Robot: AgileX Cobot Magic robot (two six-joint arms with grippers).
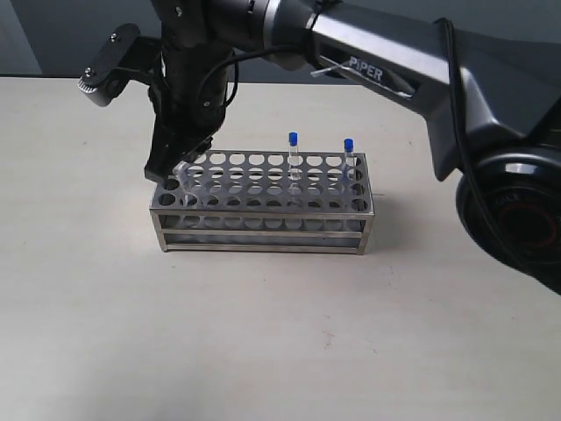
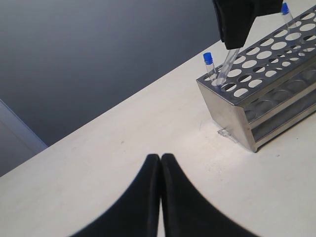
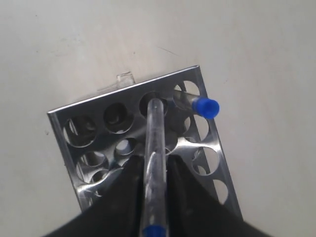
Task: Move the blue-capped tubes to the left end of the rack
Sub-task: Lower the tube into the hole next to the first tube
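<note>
The steel rack point(image 1: 263, 230) stands mid-table. My right gripper point(image 1: 180, 167) has reached across to the rack's left end. It is shut on a blue-capped tube point(image 3: 154, 143) with its cap point(image 3: 154, 231) between the jaws and its lower end in a hole of the end row point(image 2: 228, 64). Another blue-capped tube point(image 3: 205, 107) stands in the corner hole beside it point(image 2: 210, 66). Two more point(image 1: 293, 158) point(image 1: 348, 160) stand toward the right end. My left gripper point(image 2: 160, 157) hovers shut and empty over bare table, away from the rack point(image 2: 232, 116).
A small clear scrap point(image 2: 224, 132) lies on the table against the rack's left end point(image 3: 124, 78). The right arm point(image 1: 377, 70) stretches over the rack from the right. Bare cream tabletop point(image 1: 263, 351) lies in front of the rack and to its left.
</note>
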